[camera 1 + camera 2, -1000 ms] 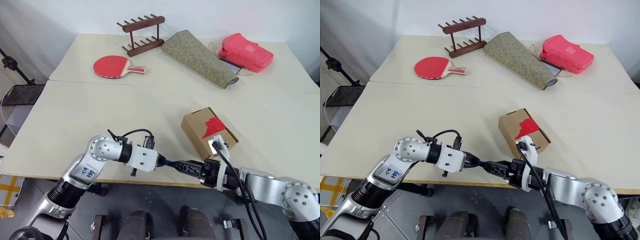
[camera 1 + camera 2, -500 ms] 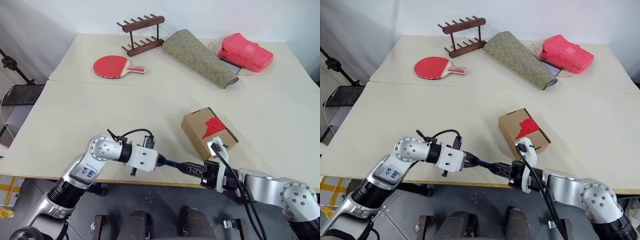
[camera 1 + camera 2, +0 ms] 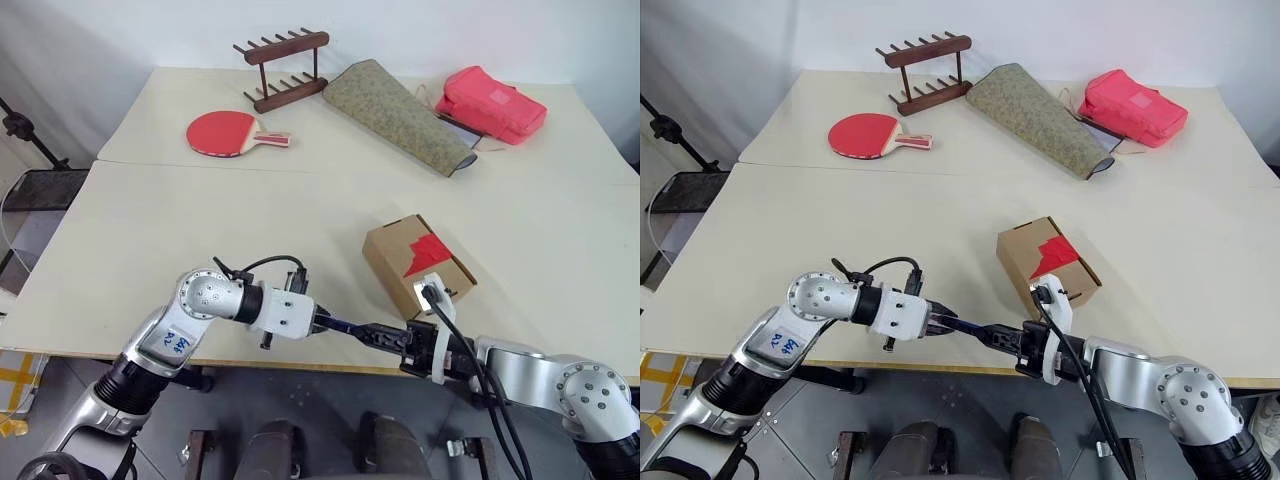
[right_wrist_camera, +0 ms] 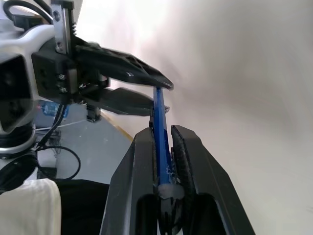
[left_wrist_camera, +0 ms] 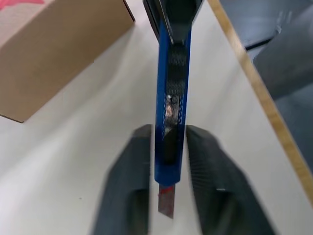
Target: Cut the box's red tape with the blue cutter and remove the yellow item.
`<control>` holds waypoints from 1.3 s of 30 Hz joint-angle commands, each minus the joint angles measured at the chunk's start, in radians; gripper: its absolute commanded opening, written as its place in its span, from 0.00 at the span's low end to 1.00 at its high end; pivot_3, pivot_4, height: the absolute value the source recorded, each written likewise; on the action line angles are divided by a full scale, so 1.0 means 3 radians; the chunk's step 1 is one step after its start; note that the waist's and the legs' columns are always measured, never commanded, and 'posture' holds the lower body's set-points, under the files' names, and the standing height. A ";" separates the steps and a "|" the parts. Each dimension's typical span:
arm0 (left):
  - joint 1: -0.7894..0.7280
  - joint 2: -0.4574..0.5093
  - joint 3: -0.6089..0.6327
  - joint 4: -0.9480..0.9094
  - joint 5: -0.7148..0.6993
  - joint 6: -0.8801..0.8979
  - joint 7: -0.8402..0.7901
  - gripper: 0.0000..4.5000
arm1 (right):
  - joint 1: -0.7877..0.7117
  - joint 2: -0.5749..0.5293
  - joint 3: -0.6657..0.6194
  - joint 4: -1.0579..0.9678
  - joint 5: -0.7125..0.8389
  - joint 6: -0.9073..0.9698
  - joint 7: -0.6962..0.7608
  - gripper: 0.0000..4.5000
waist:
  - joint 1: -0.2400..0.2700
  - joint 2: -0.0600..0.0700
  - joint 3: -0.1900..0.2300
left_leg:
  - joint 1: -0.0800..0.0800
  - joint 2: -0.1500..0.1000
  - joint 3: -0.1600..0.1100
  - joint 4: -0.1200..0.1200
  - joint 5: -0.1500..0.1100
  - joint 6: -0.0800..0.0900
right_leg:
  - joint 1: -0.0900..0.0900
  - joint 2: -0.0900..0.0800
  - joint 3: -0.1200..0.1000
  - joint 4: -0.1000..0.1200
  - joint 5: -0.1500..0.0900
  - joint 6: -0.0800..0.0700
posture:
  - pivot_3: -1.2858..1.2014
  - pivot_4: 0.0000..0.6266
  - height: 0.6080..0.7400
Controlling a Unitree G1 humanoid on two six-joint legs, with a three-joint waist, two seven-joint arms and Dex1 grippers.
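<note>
Two grippers meet at the near edge of the table (image 3: 200,220), with the blue cutter (image 3: 350,327) stretched between them like a bridge. The right gripper (image 3: 388,336) is clenched on one end of the cutter; in its wrist view both black fingers (image 4: 188,161) press flat on the blue body. The left gripper (image 3: 322,322) sits around the other end, where a short piece of blade (image 5: 166,205) comes out. I cannot tell if it grips the cutter or has let it go.

My judgement is that the step in hand is passing the cutter into the right gripper. To do it well, the right grip should be firm and square before the left lets go completely, so the slim tool does not rotate or fall off the table edge. The left should then back away along the line of the cutter, because the blade points into it.

The box (image 3: 395,262) stands on the table just beyond the right gripper, apart from it. The red tape (image 3: 425,252) lies on its top face, uncut. The yellow item is, I suppose, inside the closed box. Afterwards the blade end must be turned toward the tape.
</note>
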 commanded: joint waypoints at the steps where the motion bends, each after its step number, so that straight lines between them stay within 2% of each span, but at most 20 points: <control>1: 0.0067 0.0235 0.0523 -0.0322 -0.0888 0.0782 -0.0310 0.50 | -0.0029 -0.0123 -0.0191 -0.0191 0.0174 0.0004 0.0161 0.03 | -0.0007 0.0000 0.0000 | -0.0002 0.0001 0.0000 0.0000 0.0000 0.0000 | -0.0002 0.0000 0.0001 0.0001 0.0000 0.0000 | 0.52 0.24 1.00; 6: 0.0072 0.0772 0.0975 0.0356 -0.1062 0.0928 -0.0628 0.51 | 0.0118 -0.0332 -0.0511 -0.0278 0.0277 0.0023 0.0545 0.03 | -0.0014 0.0004 0.0003 | 0.0000 0.0003 0.0000 -0.0001 0.0000 -0.0002 | -0.0003 0.0007 -0.0006 0.0001 -0.0001 -0.0002 | 0.52 0.24 1.00; 8: 0.0024 0.0881 0.1076 0.0727 -0.1117 0.0971 -0.0724 0.51 | 0.0250 -0.0511 -0.0762 -0.0374 0.0316 0.0087 0.0795 0.03 | -0.0003 0.0007 0.0004 | 0.0000 0.0002 0.0001 -0.0001 -0.0001 -0.0001 | -0.0003 0.0010 -0.0025 0.0001 -0.0001 -0.0002 | 0.52 0.24 1.00; 9: -0.0016 0.0864 0.1088 0.0834 -0.1138 0.0975 -0.0737 0.47 | 0.0307 -0.0577 -0.0879 -0.0405 0.0338 0.0085 0.0874 0.03 | 0.0010 0.0008 0.0005 | 0.0000 0.0001 0.0005 -0.0001 -0.0002 0.0001 | -0.0004 0.0009 -0.0026 0.0001 -0.0001 -0.0002 | 0.52 0.24 1.00; 13: -0.0202 0.0652 0.0950 0.0933 -0.1107 0.0922 -0.0740 0.24 | 0.0531 -0.0826 -0.1330 -0.0492 0.0465 0.0053 0.1016 0.03 | 0.0062 0.0005 0.0005 | -0.0002 -0.0003 0.0006 0.0002 -0.0008 0.0013 | 0.0001 0.0004 -0.0025 -0.0007 0.0004 0.0007 | 0.52 0.24 1.00; 15: -0.0478 0.0293 0.0761 0.0956 -0.1062 0.0971 -0.0603 0.10 | 0.0705 -0.1035 -0.1848 -0.0458 0.0494 0.0154 0.1104 0.03 | 0.0115 0.0005 0.0005 | -0.0003 -0.0005 0.0007 0.0004 -0.0012 0.0017 | 0.0003 0.0001 -0.0023 -0.0012 0.0008 0.0011 | 0.52 0.24 1.00; 17: -0.0715 0.0023 0.0612 0.1031 -0.0993 0.0988 -0.0532 0.00 | 0.0811 -0.1210 -0.2264 -0.0375 0.0465 0.0256 0.1202 0.03 | 0.0154 0.0004 0.0006 | -0.0007 -0.0009 0.0006 0.0008 -0.0013 0.0021 | 0.0003 0.0000 -0.0021 -0.0012 0.0012 0.0014 | 0.52 0.24 1.00; 19: -0.1045 -0.0303 0.0520 0.1186 -0.1009 0.1045 -0.0463 0.00 | 0.0816 -0.1429 -0.2688 -0.0109 0.0354 0.0426 0.1343 0.03 | 0.0158 -0.0001 0.0005 | -0.0008 -0.0010 0.0012 0.0009 -0.0016 0.0025 | 0.0004 0.0002 -0.0024 -0.0020 0.0017 0.0016 | 0.52 0.24 1.00; 22: -0.1294 -0.0545 0.0477 0.1368 -0.0997 0.1041 -0.0425 0.00 | 0.0798 -0.1603 -0.2936 0.0119 0.0277 0.0546 0.1456 0.03 | 0.0151 -0.0008 0.0008 | -0.0007 -0.0007 0.0029 0.0008 -0.0017 0.0028 | 0.0002 0.0003 -0.0028 -0.0023 0.0017 0.0016 | 0.52 0.24 1.00; 26: -0.1741 -0.1047 0.0231 0.1787 -0.0797 0.0850 -0.0334 0.00 | 0.0492 -0.2107 -0.2822 0.0593 -0.0157 0.0696 0.1533 0.03 | 0.0099 -0.0005 0.0008 | 0.0000 -0.0003 0.0050 0.0003 -0.0019 0.0027 | -0.0002 0.0002 -0.0035 -0.0023 0.0017 0.0017 | 0.52 0.24 1.00; 31: -0.2060 -0.1510 -0.0092 0.2417 -0.0282 0.0557 0.0069 0.00 | -0.0131 -0.2515 -0.2171 0.1090 -0.0661 0.0638 0.1687 0.03 | 0.0075 -0.0007 0.0008 | 0.0000 -0.0001 0.0052 0.0005 -0.0019 0.0028 | -0.0004 0.0002 -0.0032 -0.0023 0.0018 0.0018 | 0.52 0.24 1.00; 34: -0.2158 -0.1710 -0.0102 0.2634 -0.0150 0.0590 0.0296 0.00 | -0.0524 -0.2541 -0.1815 0.1211 -0.0845 0.0683 0.1792 0.03 | 0.0075 -0.0007 0.0008 | -0.0005 -0.0001 0.0053 0.0005 -0.0020 0.0028 | -0.0012 0.0001 -0.0032 -0.0022 0.0018 0.0018 | 0.52 0.24 1.00; 39: -0.2141 -0.1807 -0.0198 0.2732 0.0069 0.0740 0.0479 0.00 | -0.1056 -0.2362 -0.1348 0.1229 -0.1132 0.0785 0.1900 0.03 | 0.0077 -0.0006 0.0008 | -0.0015 0.0000 0.0053 0.0004 -0.0020 0.0027 | -0.0023 0.0000 -0.0034 -0.0022 0.0018 0.0018 | 0.52 0.24 1.00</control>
